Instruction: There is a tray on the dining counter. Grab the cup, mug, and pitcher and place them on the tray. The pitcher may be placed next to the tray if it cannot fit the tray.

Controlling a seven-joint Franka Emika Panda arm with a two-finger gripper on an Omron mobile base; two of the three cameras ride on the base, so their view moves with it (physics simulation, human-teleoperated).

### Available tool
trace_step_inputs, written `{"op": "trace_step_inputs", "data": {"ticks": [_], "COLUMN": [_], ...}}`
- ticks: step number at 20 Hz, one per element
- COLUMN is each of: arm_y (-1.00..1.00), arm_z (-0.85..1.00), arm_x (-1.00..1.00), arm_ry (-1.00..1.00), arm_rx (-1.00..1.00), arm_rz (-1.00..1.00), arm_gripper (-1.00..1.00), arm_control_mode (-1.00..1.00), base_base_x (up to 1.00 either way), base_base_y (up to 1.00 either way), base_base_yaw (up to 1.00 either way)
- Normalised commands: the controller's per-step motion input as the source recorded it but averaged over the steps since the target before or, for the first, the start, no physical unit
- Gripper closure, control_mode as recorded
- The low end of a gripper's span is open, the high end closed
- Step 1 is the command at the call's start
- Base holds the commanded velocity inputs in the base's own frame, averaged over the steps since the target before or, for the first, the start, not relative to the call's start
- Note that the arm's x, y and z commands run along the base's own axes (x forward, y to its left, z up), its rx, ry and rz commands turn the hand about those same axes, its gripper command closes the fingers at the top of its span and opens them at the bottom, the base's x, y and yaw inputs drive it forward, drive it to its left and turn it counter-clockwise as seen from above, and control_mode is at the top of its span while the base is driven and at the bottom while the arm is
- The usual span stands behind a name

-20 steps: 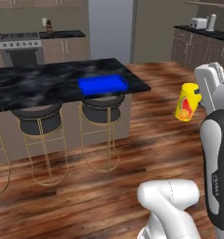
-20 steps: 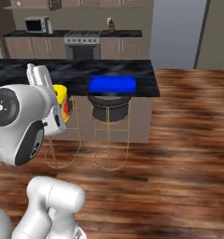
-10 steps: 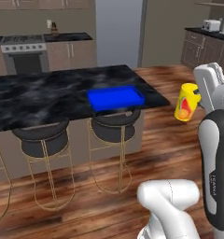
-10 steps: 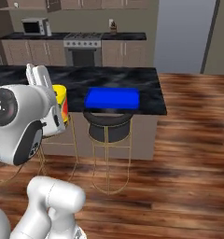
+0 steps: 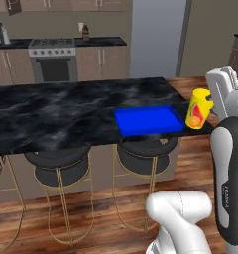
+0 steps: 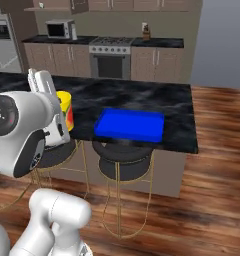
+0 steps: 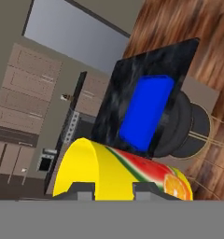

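Over the last second the base has driven closer: the dining counter and tray loom larger and nearer centre, though neither has itself moved. The gripper grasps the cup, carried aloft beside the counter's end, short of the tray. Delivery looks imminent. The cup bears fruit artwork; no readable writing.

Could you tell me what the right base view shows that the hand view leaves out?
Right base view alone: the fridge at the far left and the robot's own arms. Hand view alone: the cup's watermelon and orange print close up, between the gripper's fingertips. Shared: the blue tray with nothing on it, the stool beneath it, and the stove.
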Motion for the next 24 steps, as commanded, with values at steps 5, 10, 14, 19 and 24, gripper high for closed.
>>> {"op": "trace_step_inputs", "data": {"ticks": [5, 10, 14, 19, 24], "arm_y": [0.00, 0.00, 0.00, 0.00, 0.00], "arm_z": [0.00, 0.00, 0.00, 0.00, 0.00], "arm_x": [0.00, 0.00, 0.00, 0.00, 0.00], "arm_ry": [0.00, 0.00, 0.00, 0.00, 0.00], "arm_rx": [0.00, 0.00, 0.00, 0.00, 0.00], "arm_rz": [0.00, 0.00, 0.00, 0.00, 0.00], "arm_gripper": [1.00, 1.00, 1.00, 1.00, 1.00], "arm_control_mode": [1.00, 1.00, 1.00, 1.00, 1.00], "base_base_x": [0.59, 0.43, 0.52, 0.47, 0.41], "base_base_y": [-0.35, -0.44, -0.41, -0.42, -0.40], "base_base_yaw": [0.27, 0.02, 0.00, 0.00, 0.00]}}
